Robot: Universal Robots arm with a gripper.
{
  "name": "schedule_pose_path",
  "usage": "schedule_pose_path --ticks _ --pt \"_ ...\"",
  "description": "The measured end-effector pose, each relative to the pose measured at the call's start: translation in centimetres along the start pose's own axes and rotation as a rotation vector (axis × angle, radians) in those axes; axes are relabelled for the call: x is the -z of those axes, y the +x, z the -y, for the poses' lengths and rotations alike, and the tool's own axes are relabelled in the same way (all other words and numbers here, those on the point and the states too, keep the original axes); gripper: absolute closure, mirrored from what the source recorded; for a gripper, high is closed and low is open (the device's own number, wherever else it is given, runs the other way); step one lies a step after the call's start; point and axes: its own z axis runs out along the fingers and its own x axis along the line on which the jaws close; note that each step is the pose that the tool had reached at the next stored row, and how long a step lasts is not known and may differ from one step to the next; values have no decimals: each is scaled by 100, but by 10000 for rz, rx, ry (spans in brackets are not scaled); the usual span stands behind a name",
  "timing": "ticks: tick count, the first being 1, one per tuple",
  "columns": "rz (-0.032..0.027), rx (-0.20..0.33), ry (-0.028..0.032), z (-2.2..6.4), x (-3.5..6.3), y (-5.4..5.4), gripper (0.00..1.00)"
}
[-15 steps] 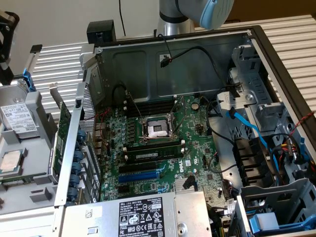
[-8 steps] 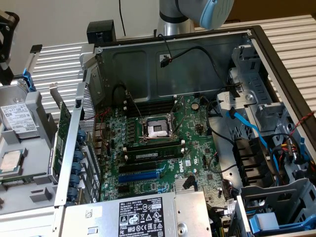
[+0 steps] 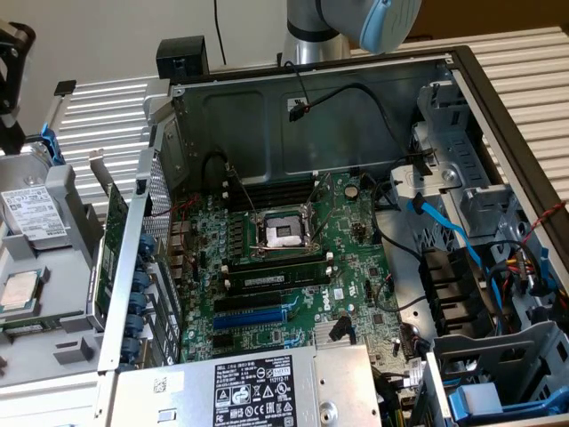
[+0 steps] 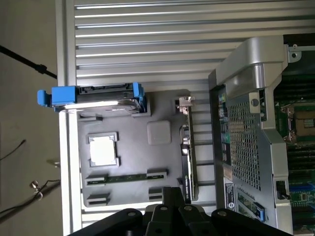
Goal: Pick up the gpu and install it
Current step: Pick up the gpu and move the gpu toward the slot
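The gripper (image 4: pixel 172 192) hangs closed and empty above the grey tray (image 4: pixel 130 164), near the gpu (image 4: pixel 189 147), which stands on edge along the tray's edge beside the computer case (image 4: pixel 246 137). A clean pick likely needs open jaws squared across the thin board, clear of the case wall.

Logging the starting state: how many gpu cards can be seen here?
1. The gpu stands on edge in the grey parts tray, beside the computer case's perforated rear wall. No card sits in the motherboard slots that show; the power supply may hide some.
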Motion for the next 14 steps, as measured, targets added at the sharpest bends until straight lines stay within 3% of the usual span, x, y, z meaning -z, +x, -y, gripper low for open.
schedule_pose_path --ticks 3,11,14 --pt "87 5 -55 2 -26 4 89" --pt "322 -20 -430 6 -54 46 89" --pt "338 -18 -440 11 -54 68 89"
